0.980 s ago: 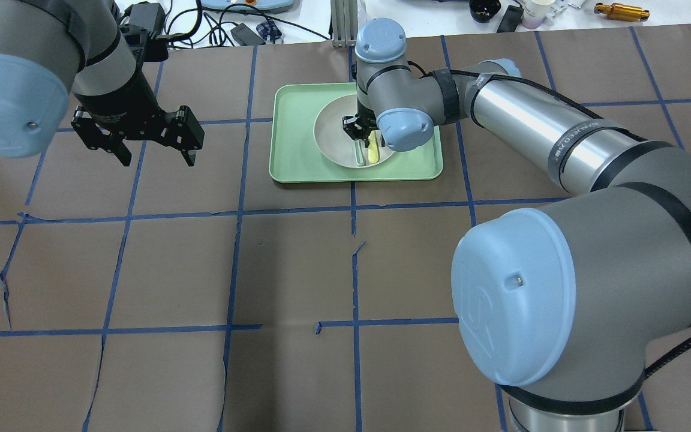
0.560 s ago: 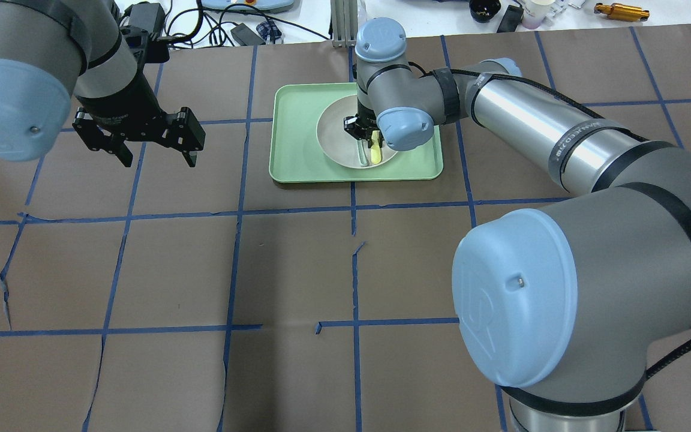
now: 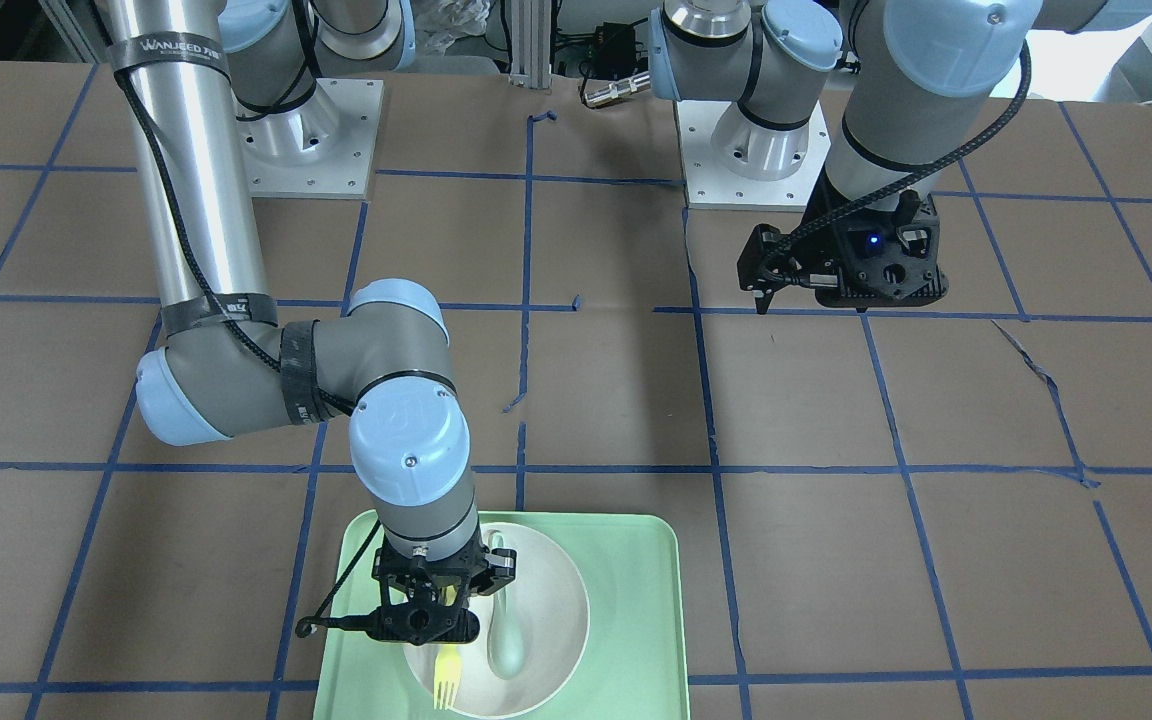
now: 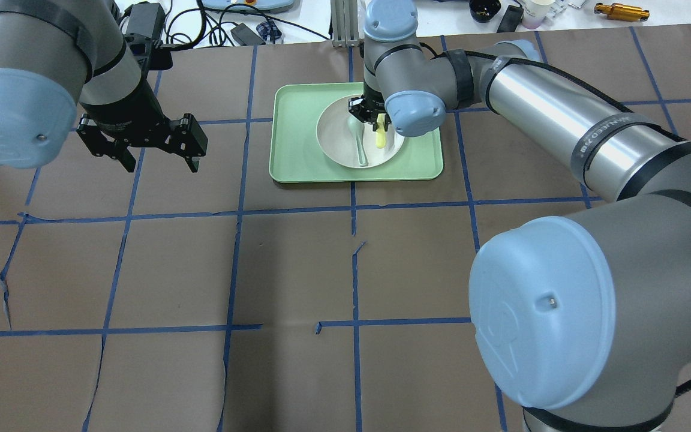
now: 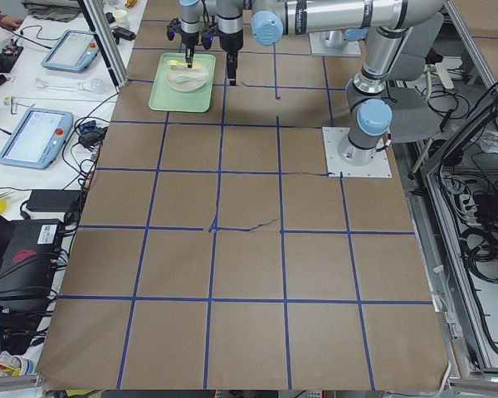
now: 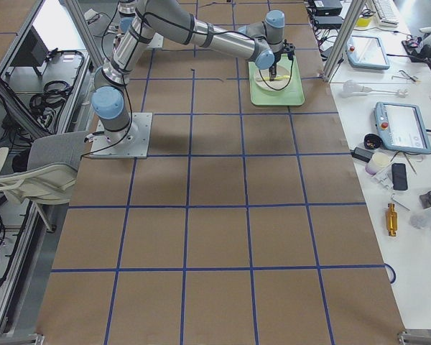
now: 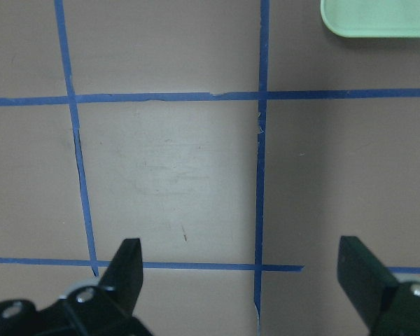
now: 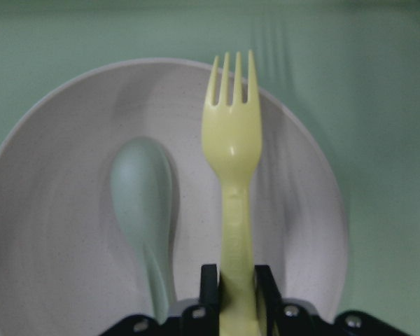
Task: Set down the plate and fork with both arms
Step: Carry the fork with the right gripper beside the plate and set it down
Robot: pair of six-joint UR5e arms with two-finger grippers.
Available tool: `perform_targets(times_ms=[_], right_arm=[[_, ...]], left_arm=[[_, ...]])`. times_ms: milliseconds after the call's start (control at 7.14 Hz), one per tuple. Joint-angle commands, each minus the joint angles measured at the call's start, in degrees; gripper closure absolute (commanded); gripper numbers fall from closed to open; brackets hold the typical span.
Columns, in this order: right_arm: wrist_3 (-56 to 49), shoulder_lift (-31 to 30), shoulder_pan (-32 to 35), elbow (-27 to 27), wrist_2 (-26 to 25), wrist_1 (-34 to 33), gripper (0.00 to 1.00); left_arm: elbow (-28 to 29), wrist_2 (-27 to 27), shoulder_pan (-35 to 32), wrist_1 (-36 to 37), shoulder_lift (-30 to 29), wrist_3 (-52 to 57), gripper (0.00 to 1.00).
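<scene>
Light: we note bright, even, from overhead. Shadows: soft, beneath the tray, upper centre. Glare: streaks along the right arm. Right wrist view: slightly soft.

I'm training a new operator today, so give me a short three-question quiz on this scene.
1. True or false: the right gripper is shut on the fork.
2. What lies in the plate? A spoon, B knife, C cup.
3. Fill in: the left gripper is ____ and holds nothing.
Key: 1 true; 2 A; 3 open.
</scene>
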Motion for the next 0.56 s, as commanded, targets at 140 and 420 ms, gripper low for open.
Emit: perform_targets(times_ms=[140, 420], right_arm=[[-0.7, -0.8, -6.3, 2.2, 0.3, 1.4, 1.00], [-0.8, -0.4, -6.4, 5.7, 2.9, 0.3, 1.00]], left_arm=[[-0.1, -0.1, -0.1, 0.1, 0.1, 0.0, 0.00], [-0.2, -0.1, -0.1, 1.7, -0.1, 0.1, 0.00]])
